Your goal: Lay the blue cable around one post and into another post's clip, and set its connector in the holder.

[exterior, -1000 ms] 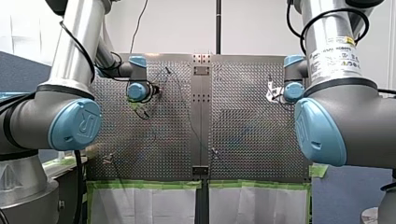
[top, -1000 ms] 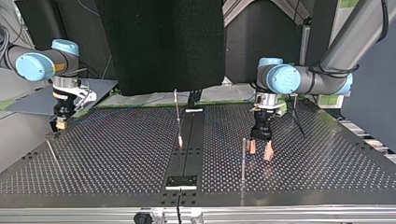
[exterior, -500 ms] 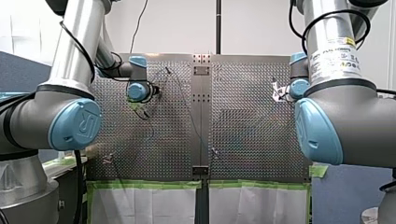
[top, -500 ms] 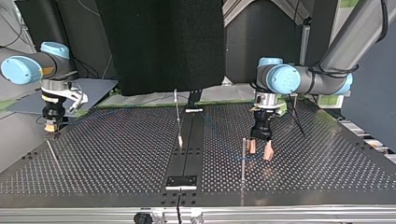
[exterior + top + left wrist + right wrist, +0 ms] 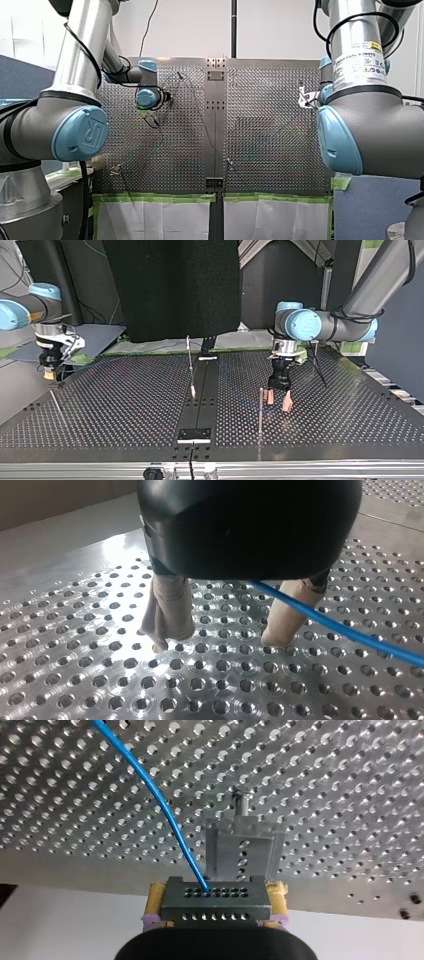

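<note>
At table edge, R claw clamped on connector.
Blue cable runs from it; holder just ahead. L claw apart, cable alongside.

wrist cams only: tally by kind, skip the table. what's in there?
Blue cable: 1
Grey perforated connector block: 1
Grey metal holder: 1
Two-finger grippers: 2, my left gripper and my right gripper
Total: 5
</note>
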